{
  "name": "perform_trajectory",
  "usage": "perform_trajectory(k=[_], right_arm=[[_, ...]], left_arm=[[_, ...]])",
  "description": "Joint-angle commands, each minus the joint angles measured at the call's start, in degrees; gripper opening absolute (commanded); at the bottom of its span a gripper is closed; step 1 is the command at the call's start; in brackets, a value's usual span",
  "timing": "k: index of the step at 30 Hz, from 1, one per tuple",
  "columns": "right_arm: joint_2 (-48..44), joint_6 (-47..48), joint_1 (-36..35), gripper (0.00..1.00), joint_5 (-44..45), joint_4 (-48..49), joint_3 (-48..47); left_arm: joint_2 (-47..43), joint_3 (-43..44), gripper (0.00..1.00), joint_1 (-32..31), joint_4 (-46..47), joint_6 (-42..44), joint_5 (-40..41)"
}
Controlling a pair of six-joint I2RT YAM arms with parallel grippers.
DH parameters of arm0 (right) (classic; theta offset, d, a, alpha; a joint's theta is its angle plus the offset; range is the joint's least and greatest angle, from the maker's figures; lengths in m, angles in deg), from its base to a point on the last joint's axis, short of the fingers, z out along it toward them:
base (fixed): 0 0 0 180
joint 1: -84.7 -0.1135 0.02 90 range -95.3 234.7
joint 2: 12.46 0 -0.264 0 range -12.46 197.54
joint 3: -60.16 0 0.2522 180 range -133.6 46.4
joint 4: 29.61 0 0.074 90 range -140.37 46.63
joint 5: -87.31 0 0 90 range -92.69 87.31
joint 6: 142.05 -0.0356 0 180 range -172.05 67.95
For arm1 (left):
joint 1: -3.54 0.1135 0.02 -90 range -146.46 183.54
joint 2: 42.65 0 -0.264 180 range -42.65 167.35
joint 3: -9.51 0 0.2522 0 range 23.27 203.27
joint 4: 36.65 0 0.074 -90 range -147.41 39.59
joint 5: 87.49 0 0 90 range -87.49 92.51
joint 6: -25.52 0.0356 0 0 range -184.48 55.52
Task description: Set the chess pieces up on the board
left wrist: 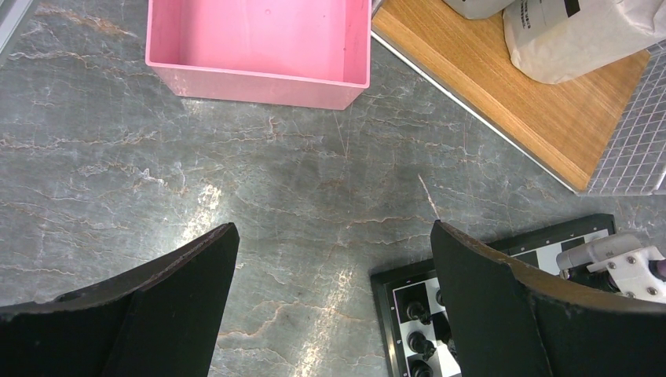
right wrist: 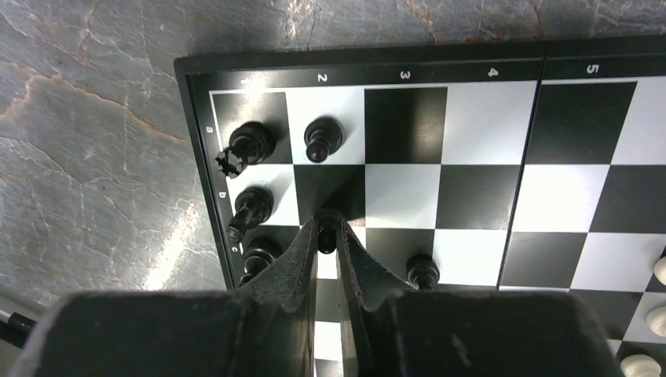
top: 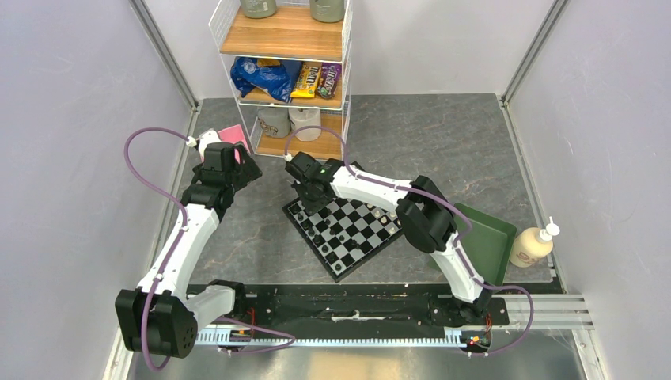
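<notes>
The right gripper (right wrist: 327, 225) is closed almost fully, pinching a black chess piece (right wrist: 326, 239) over the board (right wrist: 353, 61). Other black pieces (right wrist: 323, 140) stand just ahead and to its left. The left gripper (left wrist: 331, 229) hangs wide open and empty above the table (left wrist: 118, 173), with the pink box (left wrist: 259, 78) ahead of it.

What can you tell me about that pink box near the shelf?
The pink box is an open-topped rectangular bin, smooth and plastic-looking, with straight walls. The part of its inside that shows holds nothing; its far end is out of frame. It sits flat on the grey marbled table, close beside the wooden shelf; whether they touch is unclear.
</notes>
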Motion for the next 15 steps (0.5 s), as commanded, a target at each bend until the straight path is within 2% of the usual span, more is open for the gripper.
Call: perform_trajectory(k=[1,15], right_arm=[[1.9,-0.4,0.1,0.18,-0.3,1.5,-2.8],[2.1,-0.1,0.1,0.20,-0.4,1.5,-3.1]], left_arm=[[-0.8,0.4,1.00,0.4,1.9,1.3,-0.1],[-0.4,0.7,1.00,0.5,2.0,1.4,-0.2]])
